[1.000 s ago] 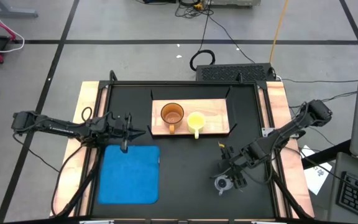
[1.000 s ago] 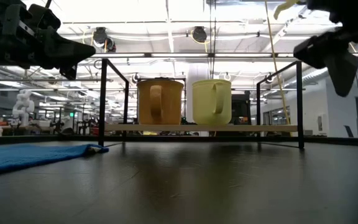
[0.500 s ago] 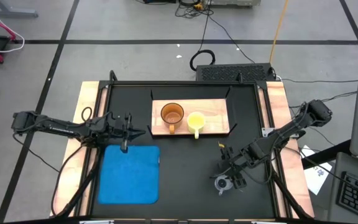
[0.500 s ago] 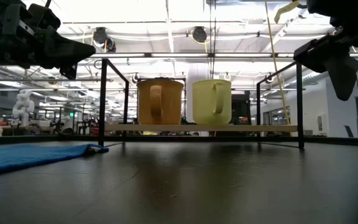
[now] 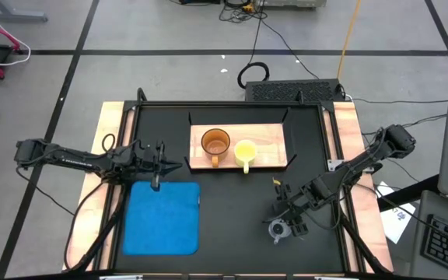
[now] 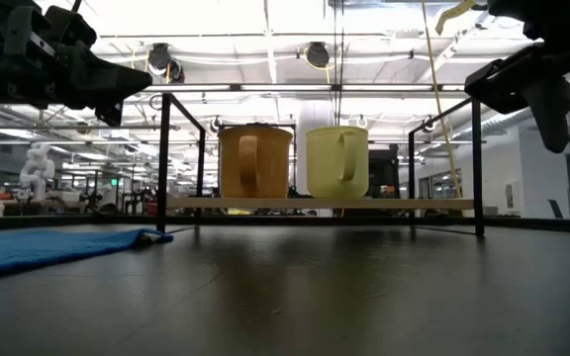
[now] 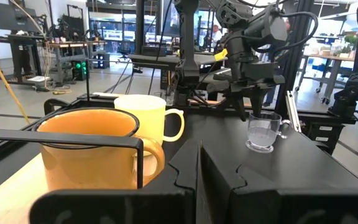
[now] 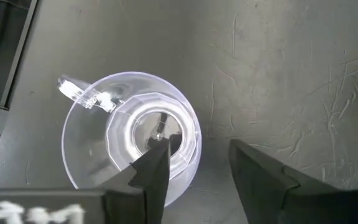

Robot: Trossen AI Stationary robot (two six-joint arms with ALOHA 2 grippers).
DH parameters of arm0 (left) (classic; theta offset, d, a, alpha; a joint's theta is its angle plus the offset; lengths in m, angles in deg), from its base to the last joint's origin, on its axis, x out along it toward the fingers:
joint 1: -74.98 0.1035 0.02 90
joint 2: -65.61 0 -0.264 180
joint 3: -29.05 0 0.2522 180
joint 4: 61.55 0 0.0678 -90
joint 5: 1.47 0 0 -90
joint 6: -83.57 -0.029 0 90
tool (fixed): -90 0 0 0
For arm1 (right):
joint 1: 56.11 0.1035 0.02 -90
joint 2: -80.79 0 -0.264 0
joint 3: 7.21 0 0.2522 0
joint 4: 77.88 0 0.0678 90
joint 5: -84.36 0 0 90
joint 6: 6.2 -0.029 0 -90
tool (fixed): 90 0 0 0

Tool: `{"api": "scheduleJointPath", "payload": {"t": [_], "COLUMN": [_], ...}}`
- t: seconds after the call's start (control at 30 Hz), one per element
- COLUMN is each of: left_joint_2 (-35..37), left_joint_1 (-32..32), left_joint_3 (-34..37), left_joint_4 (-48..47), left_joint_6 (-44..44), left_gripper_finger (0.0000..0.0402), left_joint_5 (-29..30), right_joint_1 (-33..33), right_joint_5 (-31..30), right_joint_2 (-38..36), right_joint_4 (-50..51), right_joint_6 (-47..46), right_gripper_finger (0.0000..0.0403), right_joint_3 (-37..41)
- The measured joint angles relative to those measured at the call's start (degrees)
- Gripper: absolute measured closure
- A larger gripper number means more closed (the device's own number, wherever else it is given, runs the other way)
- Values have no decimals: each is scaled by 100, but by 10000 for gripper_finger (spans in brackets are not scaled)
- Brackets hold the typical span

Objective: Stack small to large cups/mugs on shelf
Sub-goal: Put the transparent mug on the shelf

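the orange-brown mug and the yellow mug stand side by side on the shelf, a light wooden board in the upper middle of the high view, the orange-brown one to the left and the yellow one just right of it. in the low view both mugs sit upright on the raised board with their handles facing the camera, the orange-brown mug left of the yellow mug. the right part of the shelf is bare.

the clear glass cup stands upright on the black counter in the lower right of the high view, well apart from the shelf. the right gripper hangs directly over it. in the right wrist view its two fingers are spread apart and released, one over the cup's rim and the other outside the rim over the counter; the cup's small handle points to the upper left of that frame. the left wrist view shows the same gripper poised just above the glass cup, fingers pointing down.

the left gripper waits at the middle left of the high view, above the upper edge of the blue mat and left of the shelf, with its fingers pressed together and holding nothing.
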Motion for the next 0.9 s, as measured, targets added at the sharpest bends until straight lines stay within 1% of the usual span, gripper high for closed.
{"api": "scheduleJointPath", "payload": {"t": [0.37,0.5,0.6,0.77,0.9], "left_joint_2": [0,0,0,0,0], "left_joint_1": [-2,-4,-4,-4,-4], "left_joint_3": [0,0,1,0,0], "left_joint_4": [0,0,0,-2,-4], "left_joint_6": [10,10,10,27,34], "left_gripper_finger": [380,380,380,380,380], "left_joint_5": [0,0,0,-2,-5], "right_joint_1": [0,0,0,0,0], "right_joint_5": [2,2,2,9,11], "right_joint_2": [0,0,0,0,0], "right_joint_4": [-2,0,0,9,9], "right_joint_6": [20,69,179,282,284], "right_gripper_finger": [287,311,335,393,396], "right_joint_3": [0,0,0,0,0]}}
